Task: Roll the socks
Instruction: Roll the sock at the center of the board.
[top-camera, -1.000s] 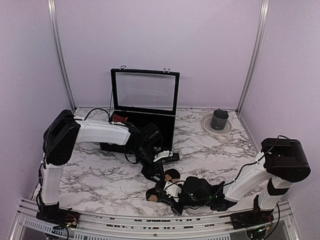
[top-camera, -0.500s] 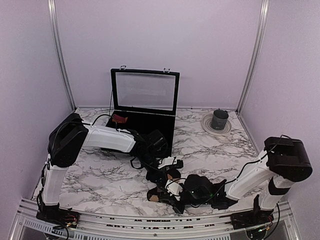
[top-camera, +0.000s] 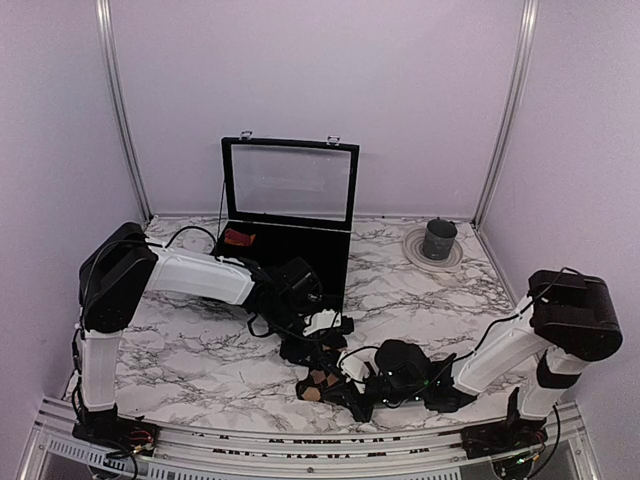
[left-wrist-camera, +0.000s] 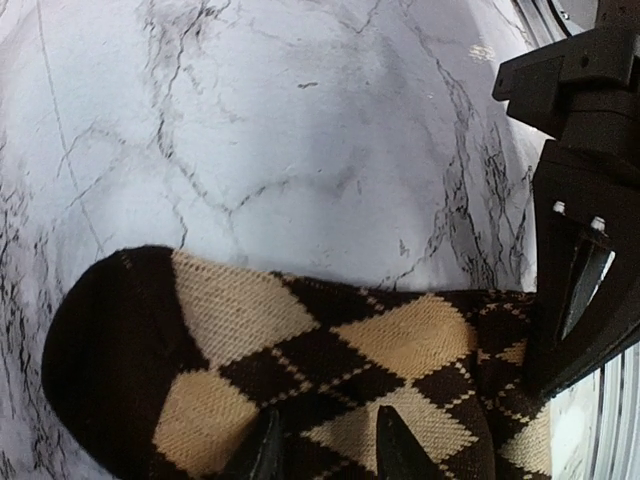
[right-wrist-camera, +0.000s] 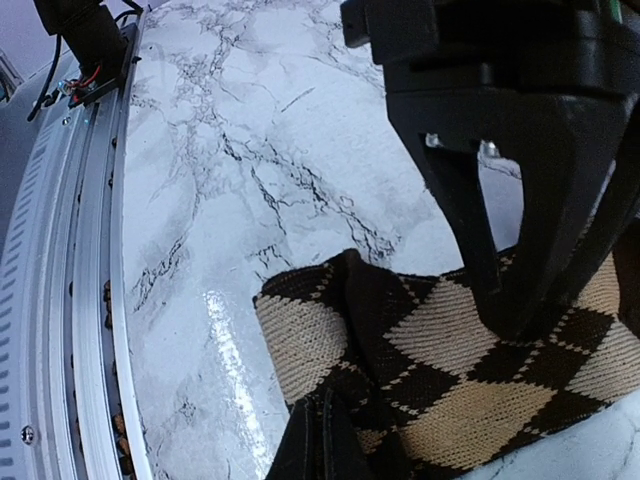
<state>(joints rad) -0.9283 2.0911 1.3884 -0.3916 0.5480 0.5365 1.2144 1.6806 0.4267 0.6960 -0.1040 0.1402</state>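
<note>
One argyle sock (left-wrist-camera: 300, 340) | left claw (left-wrist-camera: 325, 445) spread on it | right claw (right-wrist-camera: 320, 440) pinching

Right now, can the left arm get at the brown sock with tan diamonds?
Probably yes. The left gripper sits open right on the dark brown, tan-diamond fabric sock, nothing in between.

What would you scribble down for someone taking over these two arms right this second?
Left pincer: open, tips on the middle of the argyle sock.
Right pincer: shut on that sock's end opposite the dark toe, with the edge slightly lifted.
The argyle sock lies mostly flat on the marble table, near the front. The red sock sits in the open black case at the back.
Done: nothing rolled yet.
Left: roll the argyle sock, then fetch and roll the red one.
</note>
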